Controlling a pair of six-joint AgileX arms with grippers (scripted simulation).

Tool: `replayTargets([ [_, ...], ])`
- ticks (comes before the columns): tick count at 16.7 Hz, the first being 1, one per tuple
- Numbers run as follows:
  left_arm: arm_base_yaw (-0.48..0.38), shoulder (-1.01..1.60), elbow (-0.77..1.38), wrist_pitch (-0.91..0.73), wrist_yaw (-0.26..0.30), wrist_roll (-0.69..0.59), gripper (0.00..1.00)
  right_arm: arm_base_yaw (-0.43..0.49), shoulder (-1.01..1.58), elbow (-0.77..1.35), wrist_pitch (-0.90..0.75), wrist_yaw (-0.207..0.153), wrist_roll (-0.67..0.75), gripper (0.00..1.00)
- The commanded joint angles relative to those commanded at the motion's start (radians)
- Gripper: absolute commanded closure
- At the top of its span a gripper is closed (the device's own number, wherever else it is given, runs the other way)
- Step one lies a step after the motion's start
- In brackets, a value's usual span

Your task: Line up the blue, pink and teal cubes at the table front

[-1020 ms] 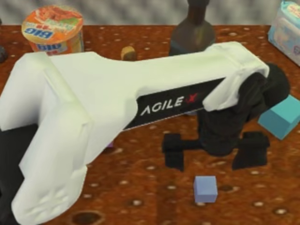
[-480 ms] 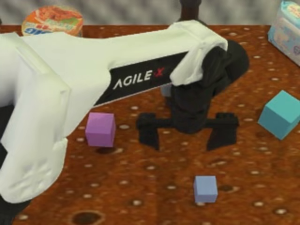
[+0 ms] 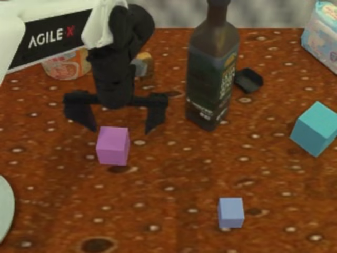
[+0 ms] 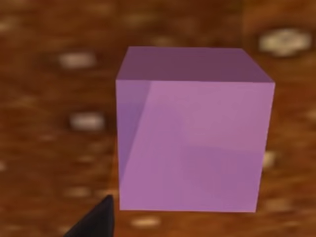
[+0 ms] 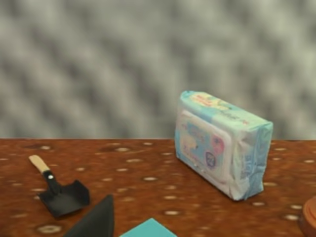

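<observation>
Periwinkle blue cube [image 3: 230,212] is the closest thing to the front edge of the rusty, spotted counter [image 3: 174,174], sitting a bit right of centre with nothing touching it. Next back is the pink cube [image 3: 112,145], over on the left half, flat on the counter; up close from my left wrist the pink cube [image 4: 192,131] fills most of the view, with one dark fingertip [image 4: 96,221] poking in beside its lower corner. My left gripper [image 3: 117,112] hangs just behind and above that cube, fingers [image 3: 156,112] spread wide, way wider than the cube, holding nothing. Teal cube [image 3: 316,128] is off by the right edge, well apart from the other two, so the three aren't in a row at all.

Further back, a dark bottle [image 3: 212,71] stands upright around the middle, with a small black scoop [image 3: 248,79] just right of it. An instant noodle cup [image 3: 66,63] sits partly hidden under my left arm at the back left, and a pale blue wipes pack [image 3: 322,34] is in the far right corner. My right wrist view shows that same wipes pack [image 5: 222,143], the scoop [image 5: 61,195] and a corner of teal [image 5: 148,229]; can't tell what my right fingers are doing.
</observation>
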Motion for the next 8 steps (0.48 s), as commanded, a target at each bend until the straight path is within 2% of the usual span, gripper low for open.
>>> replayTargets([
  [3, 0.066, -0.018, -0.027, 0.014, 0.002, 0.066, 0.00, 0.000, 0.000, 0.000, 0.000, 0.000, 0.000, 0.00],
  [8, 0.065, -0.013, -0.027, 0.016, 0.001, 0.067, 0.00, 0.000, 0.000, 0.000, 0.000, 0.000, 0.000, 0.00],
])
